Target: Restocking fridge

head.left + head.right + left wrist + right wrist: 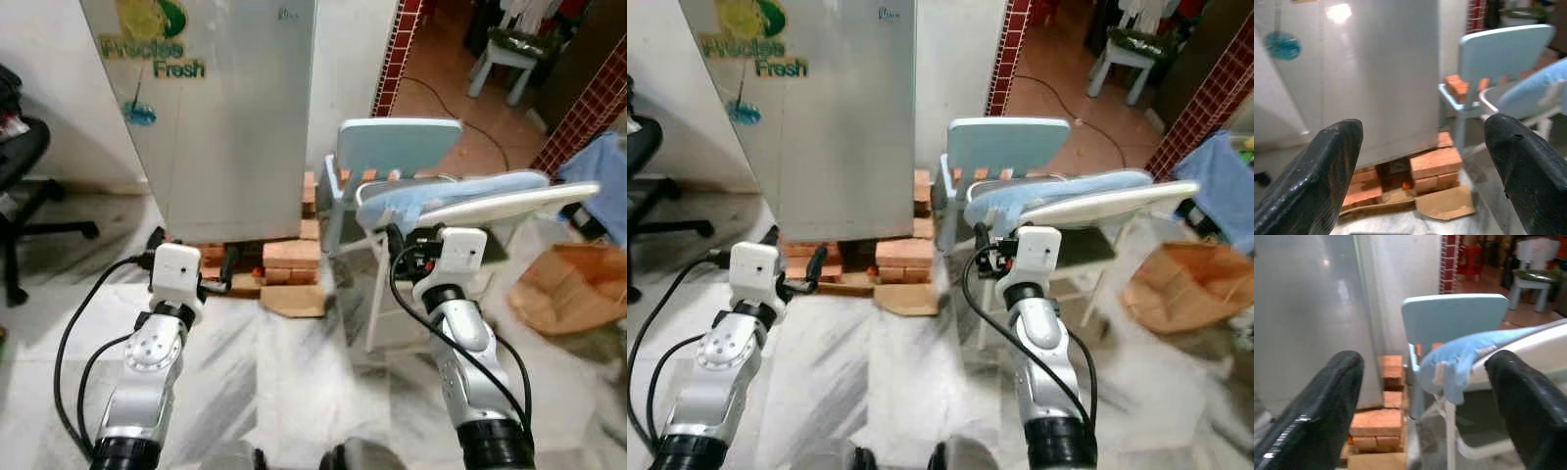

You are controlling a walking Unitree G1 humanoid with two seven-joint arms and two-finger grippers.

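A silver fridge (235, 117) with a "Fresh" sticker stands ahead with its door closed, raised on a stack of bricks (290, 258). My left gripper (193, 253) is held low in front of the fridge's bottom edge. In the left wrist view this gripper (1422, 147) is open, its black fingers (1327, 166) wide apart with nothing between them. My right gripper (1425, 391) is open too and holds nothing. It points at a light blue chair (1454, 318) to the right of the fridge.
A white board draped with a blue cloth (470, 196) juts out in front of the light blue chair (397, 147). A cardboard box (568, 289) lies on the floor at right. A black office chair (20, 186) stands at left, and a flat cardboard piece (294, 299) lies before the bricks.
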